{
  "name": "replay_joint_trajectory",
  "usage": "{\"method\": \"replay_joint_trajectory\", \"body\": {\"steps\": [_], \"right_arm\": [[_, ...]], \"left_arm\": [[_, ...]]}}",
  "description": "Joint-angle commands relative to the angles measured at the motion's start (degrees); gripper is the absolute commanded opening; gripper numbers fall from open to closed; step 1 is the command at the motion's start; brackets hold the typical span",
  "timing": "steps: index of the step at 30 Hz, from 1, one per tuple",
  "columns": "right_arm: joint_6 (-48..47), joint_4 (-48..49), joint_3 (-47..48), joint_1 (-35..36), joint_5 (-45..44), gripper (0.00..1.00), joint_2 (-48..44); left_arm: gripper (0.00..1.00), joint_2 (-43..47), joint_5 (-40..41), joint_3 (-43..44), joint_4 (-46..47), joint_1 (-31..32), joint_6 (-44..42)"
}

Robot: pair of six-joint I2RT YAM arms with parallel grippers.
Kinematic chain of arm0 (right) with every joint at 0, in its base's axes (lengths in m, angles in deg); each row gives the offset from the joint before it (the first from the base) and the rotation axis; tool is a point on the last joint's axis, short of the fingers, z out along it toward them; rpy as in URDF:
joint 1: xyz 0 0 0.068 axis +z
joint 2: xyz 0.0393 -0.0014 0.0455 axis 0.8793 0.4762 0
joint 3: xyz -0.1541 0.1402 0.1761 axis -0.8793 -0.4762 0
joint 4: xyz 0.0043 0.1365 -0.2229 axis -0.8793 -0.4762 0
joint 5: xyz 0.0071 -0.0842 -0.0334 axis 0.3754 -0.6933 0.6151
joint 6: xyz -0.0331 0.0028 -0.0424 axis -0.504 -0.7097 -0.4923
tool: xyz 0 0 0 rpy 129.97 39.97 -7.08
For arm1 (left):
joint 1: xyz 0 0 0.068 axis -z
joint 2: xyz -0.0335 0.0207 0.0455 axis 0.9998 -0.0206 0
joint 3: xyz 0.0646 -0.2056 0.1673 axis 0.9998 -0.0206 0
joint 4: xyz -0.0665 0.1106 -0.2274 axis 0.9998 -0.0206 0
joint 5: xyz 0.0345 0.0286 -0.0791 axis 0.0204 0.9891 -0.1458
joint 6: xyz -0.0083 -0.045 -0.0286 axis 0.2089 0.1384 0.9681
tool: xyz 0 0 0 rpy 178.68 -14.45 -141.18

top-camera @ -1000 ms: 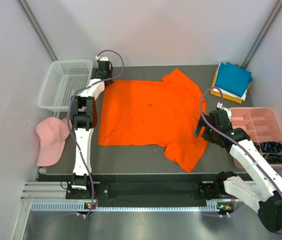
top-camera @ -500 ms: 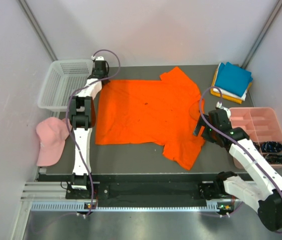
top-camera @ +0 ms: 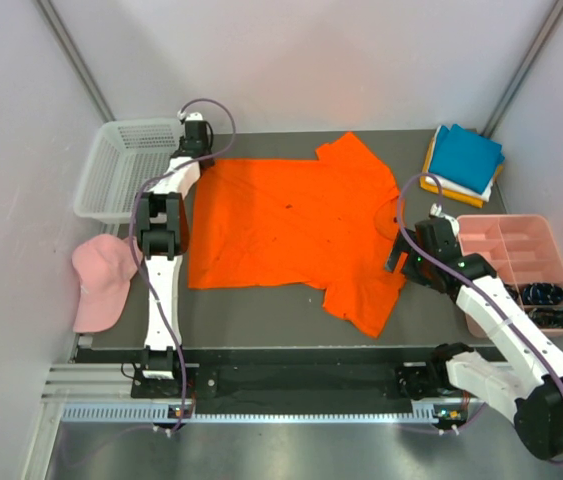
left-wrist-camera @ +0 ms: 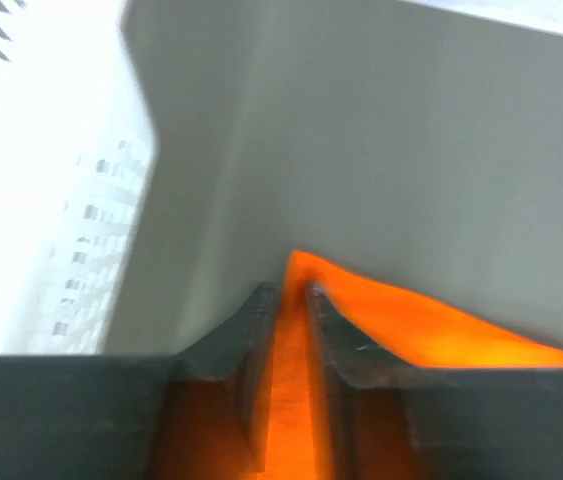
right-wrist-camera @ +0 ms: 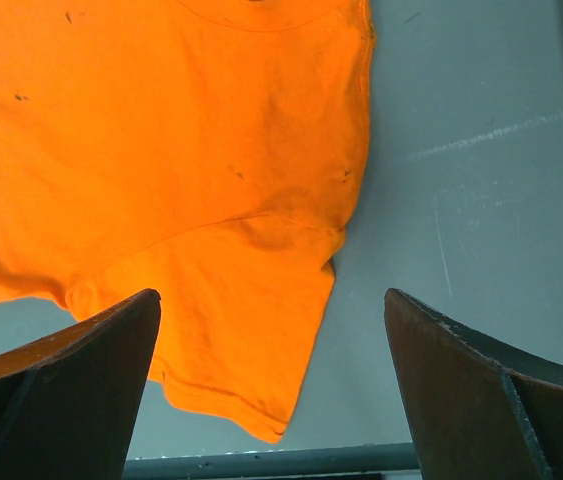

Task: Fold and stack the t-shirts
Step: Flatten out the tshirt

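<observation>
My right gripper hangs wide open and empty over the near sleeve of the orange shirt, which lies spread on the bench. Closing here might catch one layer only and drag in a crease. Farther off, my left gripper sits at the shirt's far left corner beside the basket, jaws close together with cloth in the gap. Whether they pinch it I cannot tell. A pull could bunch that corner. That view is blurred, and my left arm covers the shirt's far left corner. In the folded stack, far right, only edges show beneath the blue one.
</observation>
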Motion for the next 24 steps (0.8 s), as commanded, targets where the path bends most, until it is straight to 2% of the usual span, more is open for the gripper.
{"method": "replay_joint_trajectory", "body": {"steps": [1, 2, 3, 4, 8, 13, 15, 20, 24], "right_arm": [[0.5, 1.5, 2.4, 0.6, 0.2, 0.93, 0.1], [0.4, 1.4, 2.4, 0.6, 0.2, 0.93, 0.2], [0.4, 1.3, 2.4, 0.7, 0.1, 0.93, 0.1], [0.4, 1.1, 2.3, 0.7, 0.2, 0.93, 0.0], [0.4, 0.9, 2.0, 0.6, 0.6, 0.93, -0.7], [0.3, 0.2, 1.2, 0.6, 2.5, 0.93, -2.1], [0.0, 0.0, 0.4, 0.6, 3.4, 0.93, -3.2], [-1.5, 0.2, -1.6, 0.6, 7.0, 0.93, -5.8], [-2.1, 0.1, -3.2, 0.6, 9.1, 0.93, -7.9]], "left_arm": [[0.55, -0.2, 3.8, 1.9, 1.1, -1.4, -0.5], [0.73, 0.0, 4.2, 1.8, 1.4, -1.4, -0.5], [0.95, 0.5, 4.2, 1.8, 1.6, -1.4, -0.5], [0.99, 0.7, 4.2, 1.9, 1.8, -1.4, -0.6], [0.99, 3.8, 3.7, -1.1, 3.0, -1.4, 0.8], [0.99, 11.5, -3.9, -6.7, 6.4, -1.0, 4.8], [0.99, 15.8, -6.9, -11.8, 8.9, -0.6, 6.4], [0.99, 23.6, -16.8, -23.8, 20.8, 1.6, 9.1], [0.99, 27.2, -22.8, -28.6, 26.9, 3.0, 10.5]]}}
